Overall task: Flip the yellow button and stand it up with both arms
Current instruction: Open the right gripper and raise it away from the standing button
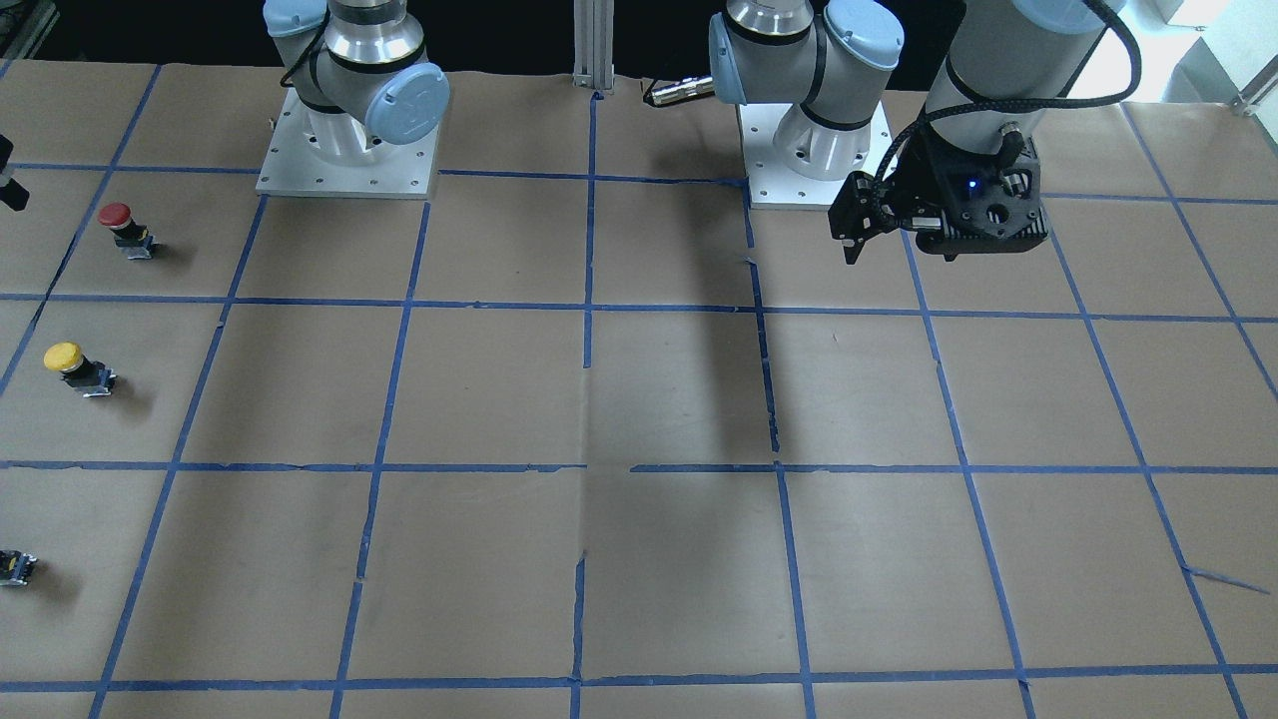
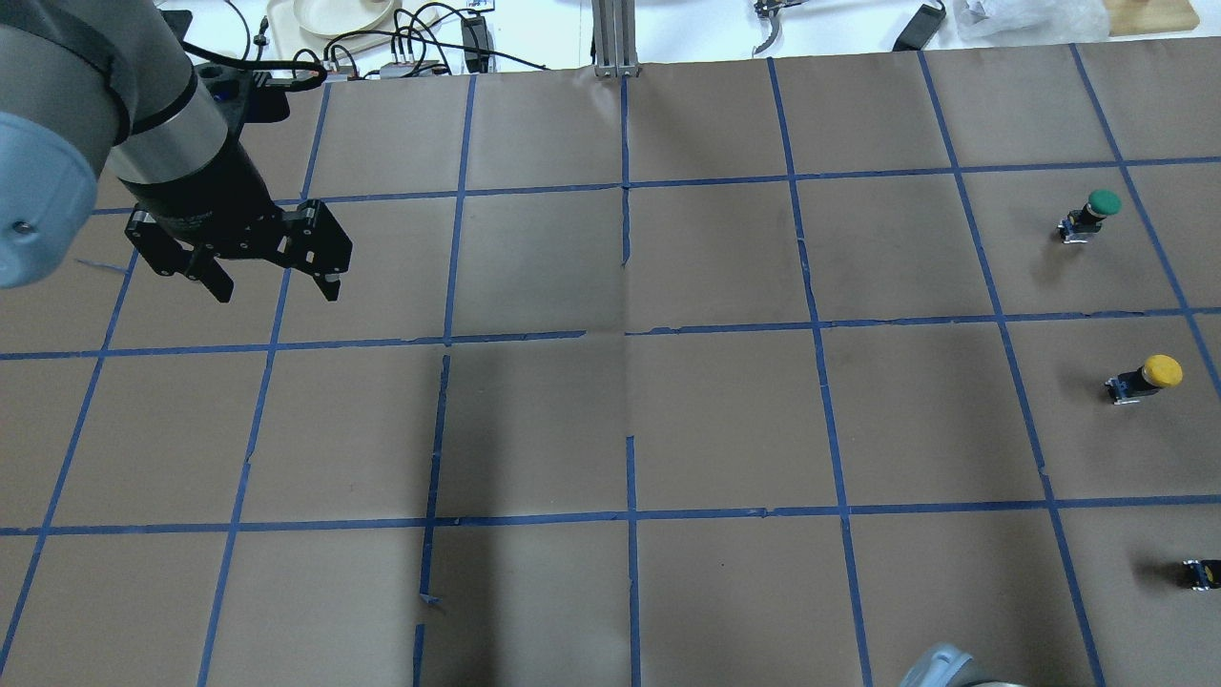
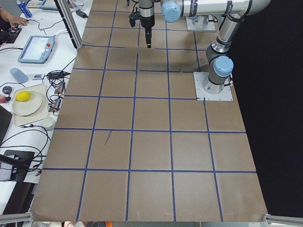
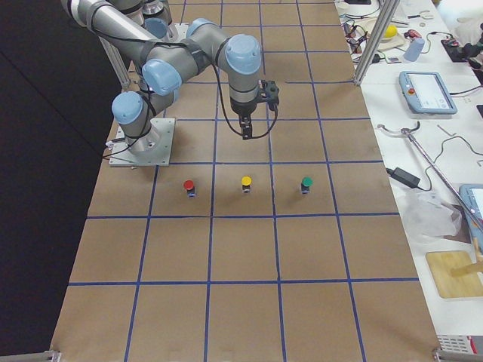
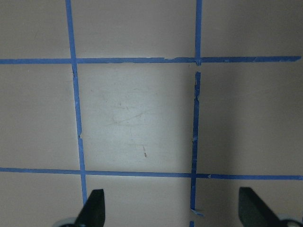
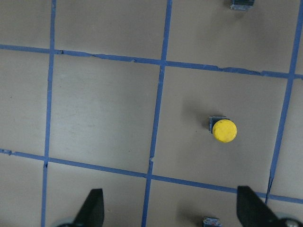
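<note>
The yellow button stands cap up on its dark base, well in from the table edge on my right side. It also shows in the overhead view, the right side view and the right wrist view. My right gripper is open and empty, high above the table, with the button ahead and to the right of its fingers. It also shows in the right side view. My left gripper is open and empty, hovering far away over the table's left part, with only bare paper under it in its wrist view.
A red button stands on the robot's side of the yellow one and a green button on the far side, all in one row. The two arm base plates are bolted along the robot's edge.
</note>
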